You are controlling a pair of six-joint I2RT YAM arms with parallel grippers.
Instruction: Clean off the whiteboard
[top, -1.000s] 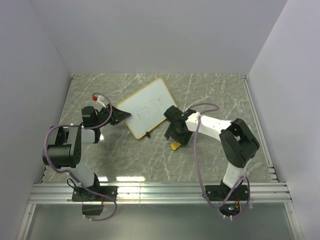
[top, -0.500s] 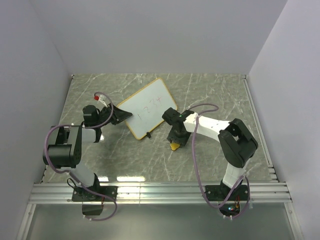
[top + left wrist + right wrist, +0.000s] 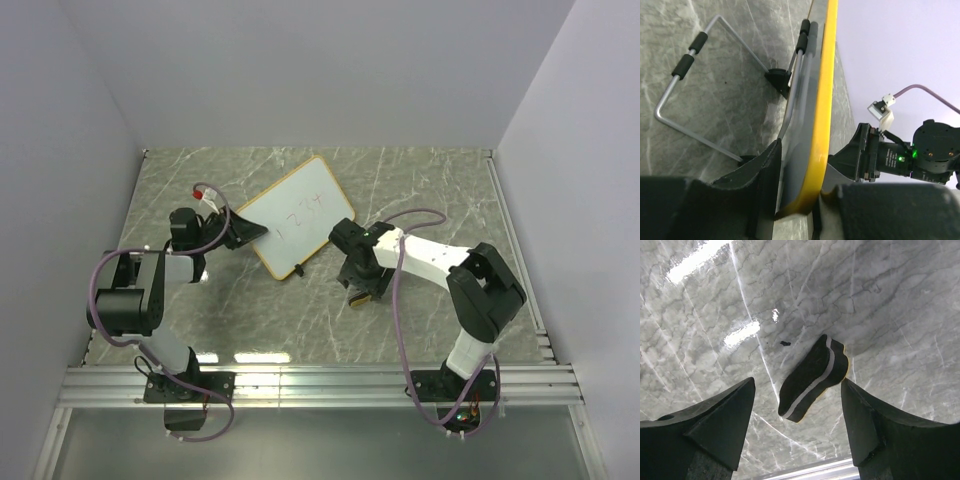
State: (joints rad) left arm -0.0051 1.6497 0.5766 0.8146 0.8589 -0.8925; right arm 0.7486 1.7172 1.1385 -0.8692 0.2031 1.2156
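The whiteboard (image 3: 296, 216) stands tilted on a wire stand in the middle of the table, with red handwriting on its face. Its yellow rim (image 3: 823, 110) runs up the left wrist view. My left gripper (image 3: 243, 228) (image 3: 807, 172) is shut on the board's left corner. The eraser (image 3: 812, 377), black with a white stripe and a yellow underside, lies on the marble. My right gripper (image 3: 360, 283) (image 3: 797, 415) is open, with one finger on each side of the eraser and not touching it. In the top view only a yellow edge of the eraser (image 3: 356, 299) shows under the gripper.
The board's grey wire stand (image 3: 690, 100) with black sleeves rests on the marble behind it. A metal rail (image 3: 320, 380) runs along the near table edge. White walls close in the left, back and right sides.
My right gripper has shifted slightly right and toward the near edge and still sits over the eraser, hiding most of it. The left gripper and board have barely moved.
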